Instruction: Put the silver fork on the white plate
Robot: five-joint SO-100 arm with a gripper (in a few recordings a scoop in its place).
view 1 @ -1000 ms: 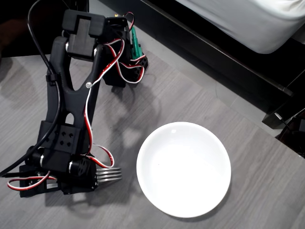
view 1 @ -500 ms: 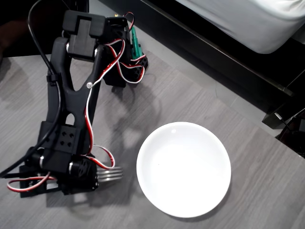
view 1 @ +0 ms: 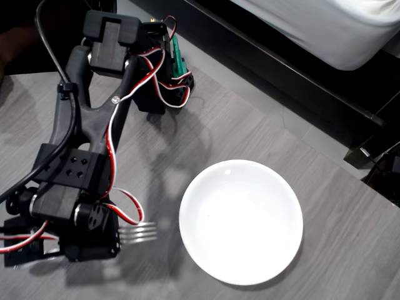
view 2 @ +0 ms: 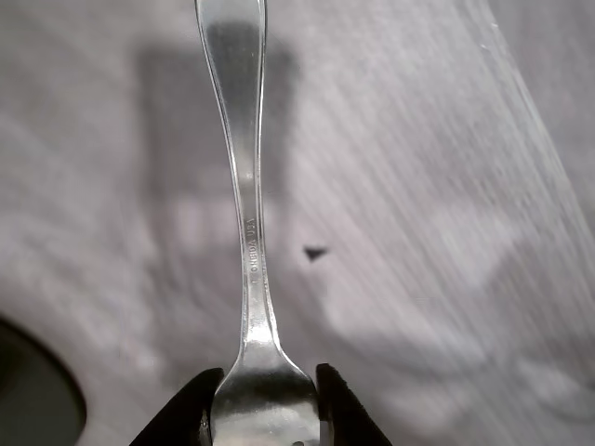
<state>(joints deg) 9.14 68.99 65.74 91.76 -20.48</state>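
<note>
i see my gripper (view 2: 265,404) pinching the silver fork (view 2: 249,242) at its neck (tines (view 1: 140,232) pointing toward the white plate (view 1: 241,222)).

The tines of the fork (view 1: 140,232) are seen protruding from under the arm (view 1: 81,169), left of the plate (view 1: 241,222).

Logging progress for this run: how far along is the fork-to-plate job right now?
Done: the tool grips the silver fork at its neck, by the tines. In hand: the fork's tines stick out from under the arm, left of the white plate in the overhead view. Left: carry it over and release it on the bare plate.
</note>
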